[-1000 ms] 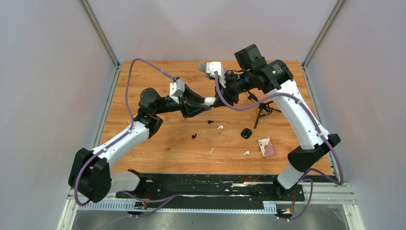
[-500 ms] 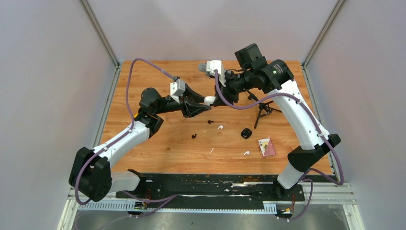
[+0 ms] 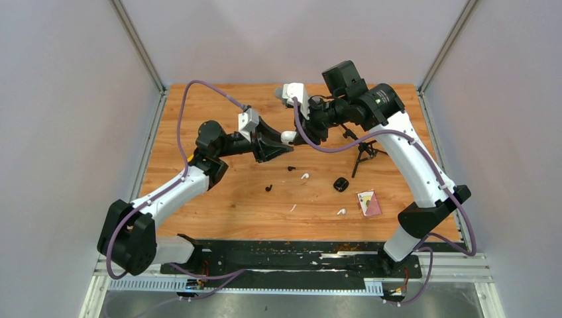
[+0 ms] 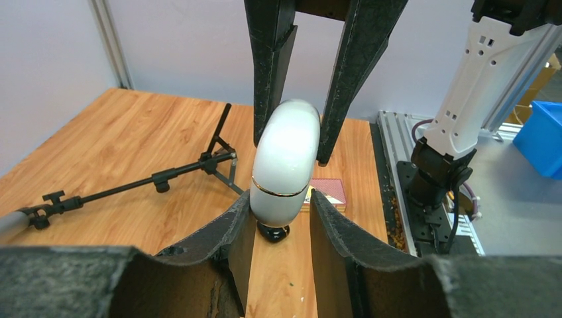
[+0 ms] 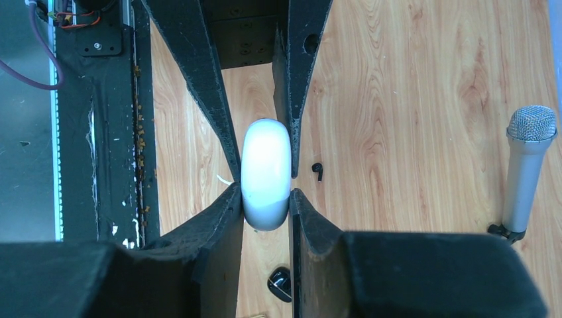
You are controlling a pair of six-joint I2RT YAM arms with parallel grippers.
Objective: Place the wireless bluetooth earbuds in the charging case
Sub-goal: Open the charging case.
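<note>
A closed white charging case hangs above the far middle of the table, held by my right gripper only. My left gripper is part open around one end of it and my right gripper is shut on the other end. On the wood below lie a black earbud, a white earbud, another black earbud and another white earbud. One black earbud also shows in the right wrist view.
A small black case lies right of the earbuds. A red card box, a black mini tripod, a microphone at the far edge and a thin white sliver are also on the table.
Both grippers have shifted slightly towards each other, keeping the white case between them. The earbuds and other objects have not moved.
</note>
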